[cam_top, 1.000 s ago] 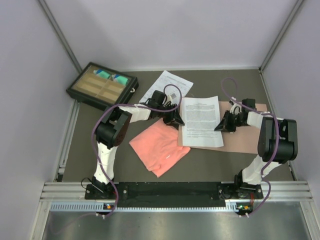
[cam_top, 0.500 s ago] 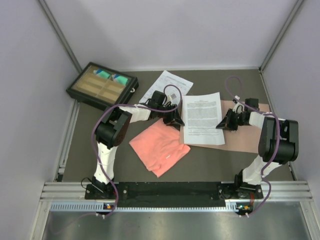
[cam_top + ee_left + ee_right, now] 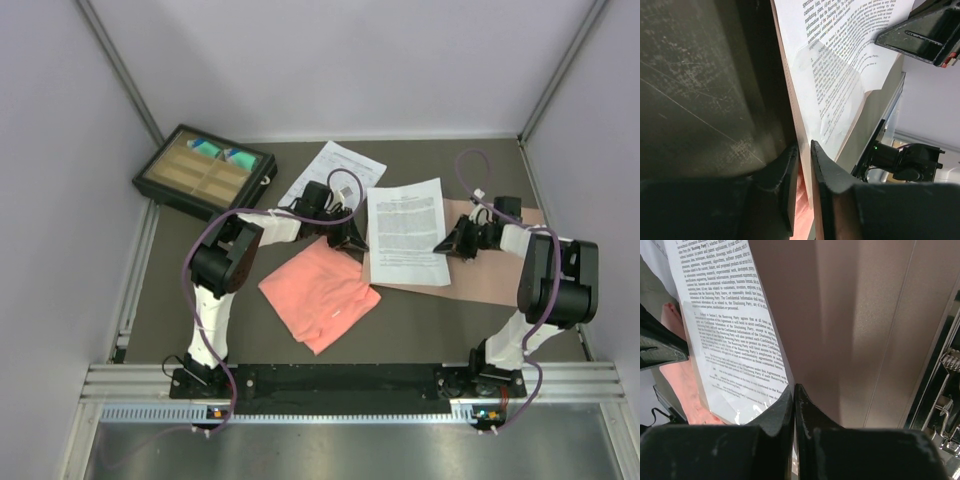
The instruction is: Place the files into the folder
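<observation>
Reaching inward, right hand [image 3: 443, 246] pinching sheet [image 3: 404, 228] edge

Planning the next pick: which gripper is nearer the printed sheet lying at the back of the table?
Left. The left gripper sits just in front of the back sheet; the right gripper is farther off to the right, beyond the other sheet.

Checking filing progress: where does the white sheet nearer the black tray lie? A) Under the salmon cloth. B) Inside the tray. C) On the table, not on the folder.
C: that white sheet lies flat on the table at the far side, and no part of it rests on the folder.
</observation>
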You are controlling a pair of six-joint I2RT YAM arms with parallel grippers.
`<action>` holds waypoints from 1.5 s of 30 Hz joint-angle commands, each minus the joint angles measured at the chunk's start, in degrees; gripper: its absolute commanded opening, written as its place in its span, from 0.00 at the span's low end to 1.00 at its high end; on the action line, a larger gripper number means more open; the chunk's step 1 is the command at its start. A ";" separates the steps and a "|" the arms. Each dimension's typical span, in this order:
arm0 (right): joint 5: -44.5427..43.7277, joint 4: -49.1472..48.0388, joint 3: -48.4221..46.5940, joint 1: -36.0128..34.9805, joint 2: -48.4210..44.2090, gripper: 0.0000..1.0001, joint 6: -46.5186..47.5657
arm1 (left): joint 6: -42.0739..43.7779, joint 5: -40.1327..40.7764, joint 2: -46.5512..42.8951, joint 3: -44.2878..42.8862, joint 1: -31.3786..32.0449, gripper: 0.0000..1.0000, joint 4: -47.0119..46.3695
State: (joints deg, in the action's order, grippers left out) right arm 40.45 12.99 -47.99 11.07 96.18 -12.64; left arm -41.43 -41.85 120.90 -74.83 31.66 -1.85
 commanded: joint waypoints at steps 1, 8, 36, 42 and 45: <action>0.25 -1.48 0.35 1.23 -1.70 0.00 0.87 | -1.99 -2.72 -2.51 0.91 0.24 0.19 -5.89; 1.30 -3.41 1.58 2.20 -1.70 0.00 -0.71 | -3.04 -3.59 -3.13 1.53 0.24 0.03 -7.64; 5.78 -9.56 8.43 4.49 -3.28 0.00 -4.23 | -5.77 -3.86 -3.39 1.70 0.24 0.00 -10.99; 5.26 -8.25 6.86 3.61 -3.02 0.00 -1.69 | -5.42 -4.30 -3.48 1.79 0.24 0.00 -10.81; 4.03 -5.44 4.40 3.61 -3.54 0.00 1.73 | -4.10 -4.56 -3.39 1.44 0.24 0.00 -9.23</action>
State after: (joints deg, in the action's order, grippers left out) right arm 44.97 6.00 -40.05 15.14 94.87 -16.12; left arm -46.96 -44.77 120.60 -72.62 31.66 -9.69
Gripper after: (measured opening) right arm 0.004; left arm 0.010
